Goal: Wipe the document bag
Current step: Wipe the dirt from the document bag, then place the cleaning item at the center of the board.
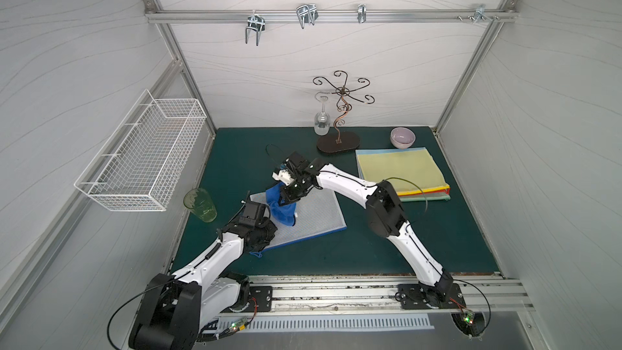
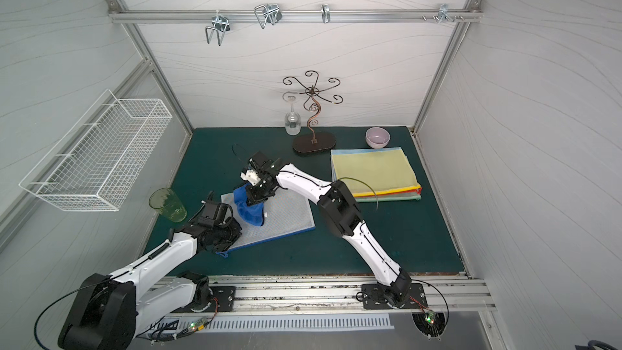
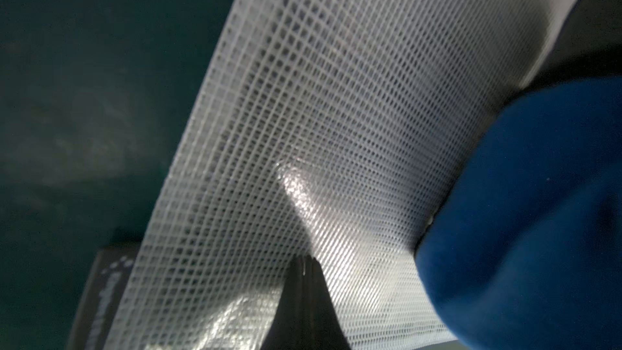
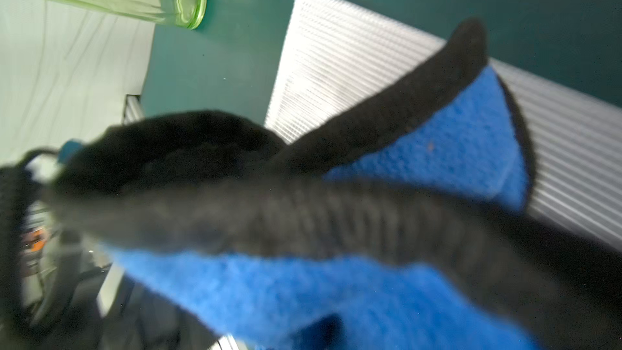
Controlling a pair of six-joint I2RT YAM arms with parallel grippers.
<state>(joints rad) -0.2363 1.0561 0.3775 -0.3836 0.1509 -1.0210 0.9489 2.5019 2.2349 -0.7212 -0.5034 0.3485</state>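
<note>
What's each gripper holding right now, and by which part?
Right gripper: blue cloth, pinched at its bunched top, the rest draping onto the mesh document bag. Left gripper: jaws shut on that bag's corner nearest it.

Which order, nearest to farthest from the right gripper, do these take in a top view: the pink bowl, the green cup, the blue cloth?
1. blue cloth: clamped in the right gripper itself, mid-table.
2. green cup: over on the left side.
3. pink bowl: at the back, on the right side.
</note>
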